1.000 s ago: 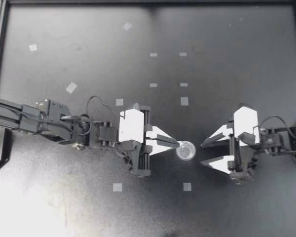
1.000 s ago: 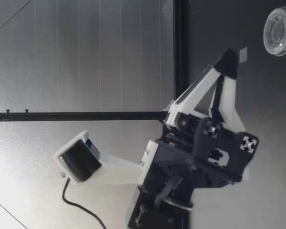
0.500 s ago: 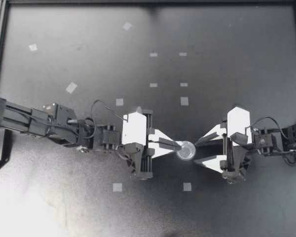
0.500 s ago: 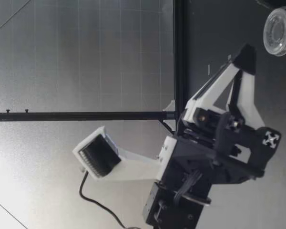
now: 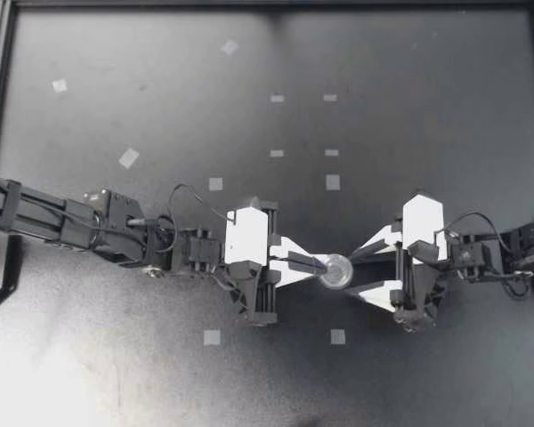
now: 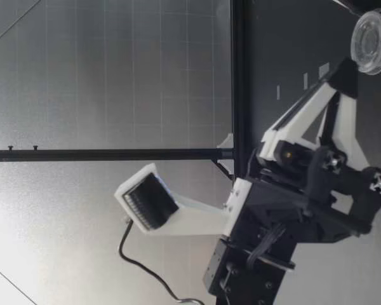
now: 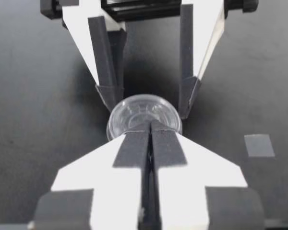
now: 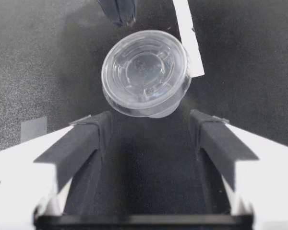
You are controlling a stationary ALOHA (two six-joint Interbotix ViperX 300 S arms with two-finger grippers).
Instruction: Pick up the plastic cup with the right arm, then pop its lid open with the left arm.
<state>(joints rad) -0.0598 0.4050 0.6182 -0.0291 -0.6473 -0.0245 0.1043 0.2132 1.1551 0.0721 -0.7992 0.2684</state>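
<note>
The left gripper (image 5: 325,265) is fully closed and touches the rim of a clear plastic cup (image 5: 339,272) near the middle of the table (image 5: 409,107). The right gripper (image 5: 356,274) faces it with its fingers spread wide. The cup sits just ahead of the gap between them, tilted.

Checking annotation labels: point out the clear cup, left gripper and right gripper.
clear cup (image 8: 146,72), right wrist view, middle of its round face.
left gripper (image 5: 326,265), top view, between its fingertips.
right gripper (image 5: 354,275), top view, between its fingertips.
</note>
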